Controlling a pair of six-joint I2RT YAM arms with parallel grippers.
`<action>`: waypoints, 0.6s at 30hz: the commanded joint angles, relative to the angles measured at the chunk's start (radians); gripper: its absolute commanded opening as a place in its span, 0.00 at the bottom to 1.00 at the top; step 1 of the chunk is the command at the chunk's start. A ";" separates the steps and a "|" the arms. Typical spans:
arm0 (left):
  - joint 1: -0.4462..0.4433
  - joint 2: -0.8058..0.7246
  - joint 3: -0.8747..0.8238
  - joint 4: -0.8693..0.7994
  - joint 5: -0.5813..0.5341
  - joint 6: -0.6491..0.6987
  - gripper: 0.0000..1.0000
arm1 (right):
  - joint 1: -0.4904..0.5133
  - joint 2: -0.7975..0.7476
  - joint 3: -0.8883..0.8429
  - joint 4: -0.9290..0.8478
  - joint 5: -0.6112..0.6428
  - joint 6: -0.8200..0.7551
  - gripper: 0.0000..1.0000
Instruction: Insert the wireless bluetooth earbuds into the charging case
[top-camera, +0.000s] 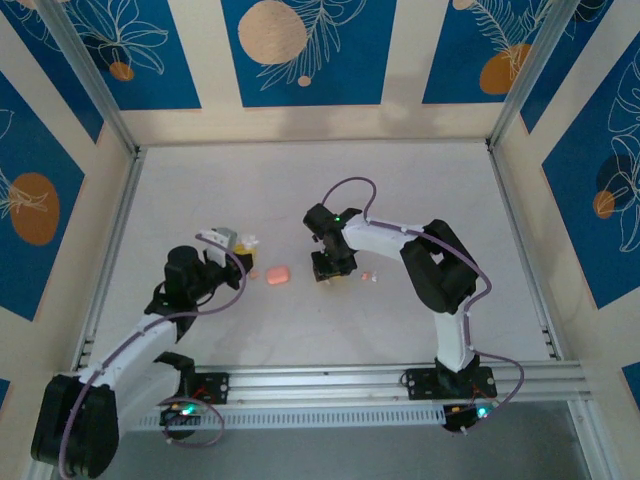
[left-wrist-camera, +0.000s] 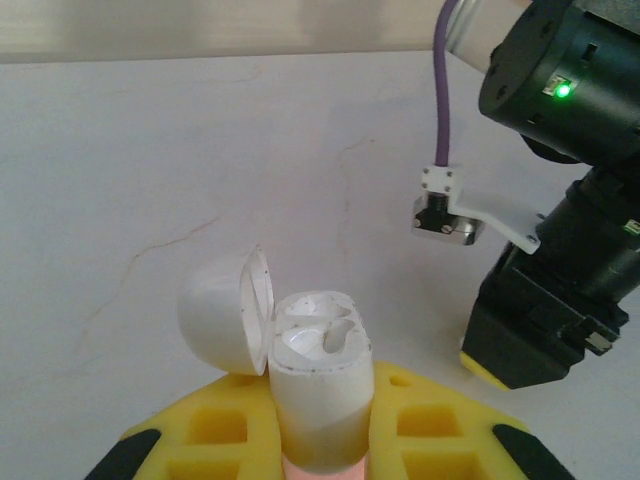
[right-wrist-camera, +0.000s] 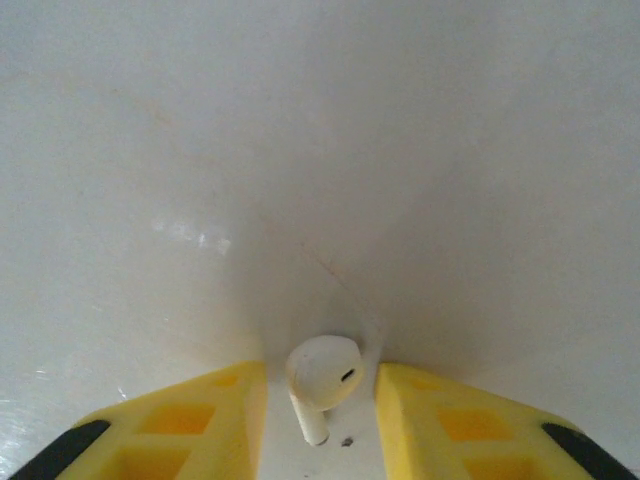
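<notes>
The left gripper (left-wrist-camera: 322, 425) is closed on the case (left-wrist-camera: 320, 385), clamping its white body upright between the yellow fingers. The lid (left-wrist-camera: 222, 312) is hinged open to the left, exposing the two sockets.

The right gripper (right-wrist-camera: 322, 420) is open and lowered to the bench (top-camera: 400, 190). Its fingers stand on either side of an earbud (right-wrist-camera: 322, 370), with a gap on each side. The earbud lies on the bench, stem toward the wrist camera.

A pink block (top-camera: 277, 274) lies on the bench between the two grippers. A pale speck (top-camera: 368, 277) lies just right of the right gripper and is too small to identify.
</notes>
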 joint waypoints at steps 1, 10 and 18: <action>-0.004 0.012 0.004 0.081 0.068 -0.010 0.14 | 0.000 -0.005 -0.006 -0.083 -0.031 0.026 0.39; -0.006 -0.030 0.002 0.037 0.040 0.009 0.14 | -0.012 0.014 0.068 -0.105 -0.057 0.043 0.44; -0.005 -0.029 0.004 0.031 0.040 0.012 0.14 | -0.017 0.083 0.139 -0.118 -0.063 0.029 0.40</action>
